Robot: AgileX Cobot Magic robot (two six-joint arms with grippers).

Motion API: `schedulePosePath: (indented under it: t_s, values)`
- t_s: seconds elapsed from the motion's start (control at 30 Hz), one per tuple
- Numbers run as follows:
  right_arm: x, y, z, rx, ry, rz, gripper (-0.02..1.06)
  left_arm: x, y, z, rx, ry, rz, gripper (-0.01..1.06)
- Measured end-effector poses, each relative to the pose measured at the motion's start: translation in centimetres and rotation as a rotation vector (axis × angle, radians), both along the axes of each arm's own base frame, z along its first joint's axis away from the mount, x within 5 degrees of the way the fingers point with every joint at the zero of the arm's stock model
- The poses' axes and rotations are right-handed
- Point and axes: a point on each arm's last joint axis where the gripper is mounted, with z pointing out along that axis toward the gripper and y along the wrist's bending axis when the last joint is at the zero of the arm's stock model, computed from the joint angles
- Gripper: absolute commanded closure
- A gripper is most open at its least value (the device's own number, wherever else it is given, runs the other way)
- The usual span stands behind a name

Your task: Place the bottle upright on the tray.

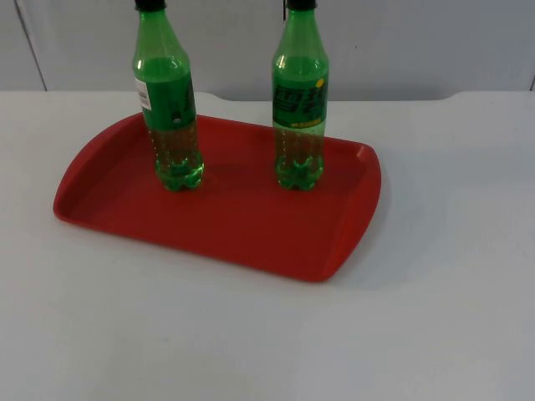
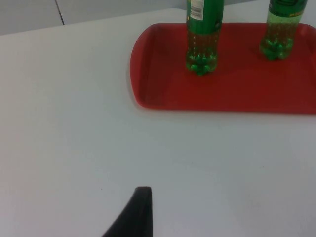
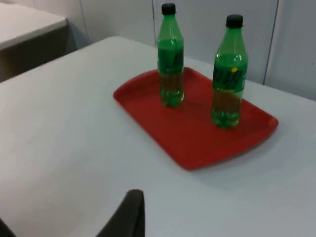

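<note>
Two green bottles (image 1: 170,117) (image 1: 300,109) standing upright, well apart, one red tray (image 1: 251,225) holding both, one white table (image 1: 451,292) bearing it

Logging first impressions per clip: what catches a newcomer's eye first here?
A red tray lies on the white table. Two green bottles stand upright on the tray's far half, one at the left and one at the right, apart from each other.

Below me the white tabletop (image 1: 435,317) runs back to the grey partition wall. One thing lies directly on it: a red tray (image 1: 242,225), sitting flat left of centre in the top view, its long side skewed.
</note>
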Motion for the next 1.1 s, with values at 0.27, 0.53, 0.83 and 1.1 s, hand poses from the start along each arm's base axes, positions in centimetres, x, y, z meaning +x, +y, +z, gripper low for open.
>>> schedulePosePath:
  t_s: [0.27, 0.53, 0.83, 1.1]
  values:
    - [0.0, -0.4, -1.2, -0.104, 0.07, -0.018, -0.01, 0.0, 0.0, 0.0, 0.0, 0.0, 0.0, 0.0]
    - [0.3, -0.5, -1.7, -0.11, 0.099, -0.055, -0.01, 0.0, 0.0, 0.0, 0.0, 0.0, 0.0, 0.0]
    - [0.3, -0.5, -2.1, -0.116, 0.126, -0.06, -0.01, 0.0, 0.0, 0.0, 0.0, 0.0, 0.0, 0.0]
    - [0.3, -0.4, -2.1, -0.117, 0.127, -0.06, -0.01, 0.0, 0.0, 0.0, 0.0, 0.0, 0.0, 0.0]
